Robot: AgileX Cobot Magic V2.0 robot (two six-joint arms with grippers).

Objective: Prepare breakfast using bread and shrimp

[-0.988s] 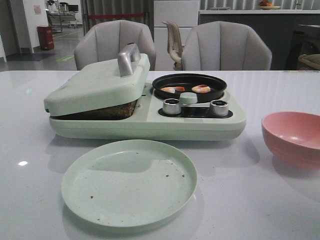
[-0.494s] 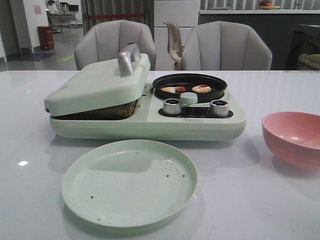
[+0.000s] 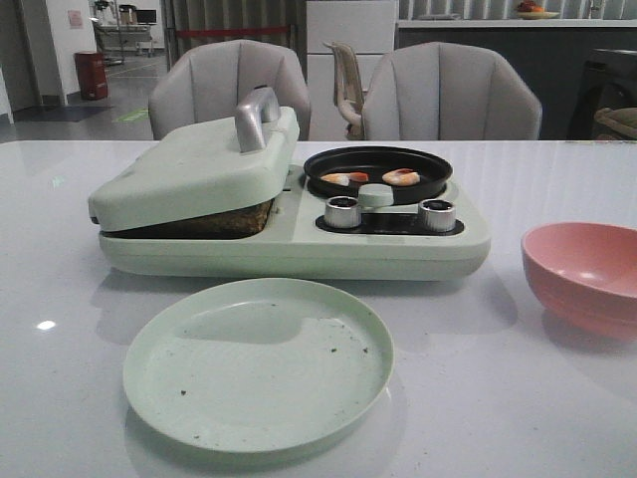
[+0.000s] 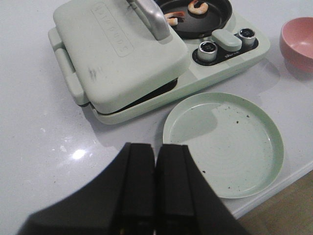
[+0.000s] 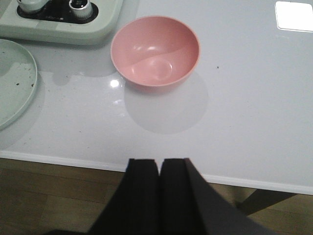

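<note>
While both my claws, left claw and right claw, sit pressed together, shrimp in pan, bread under lid; plate bare, plating left.

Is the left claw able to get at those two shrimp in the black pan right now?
Probably yes. The shrimp lie uncovered in the open pan, nothing above them. The left claw, shut and empty, sits back near the table edge, short of the plate.

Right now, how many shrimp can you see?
2. Both lie in the round black pan on the green cooker: one shrimp towards the lid side, the other shrimp beside it. Under the tilted lid more could be hidden.
</note>
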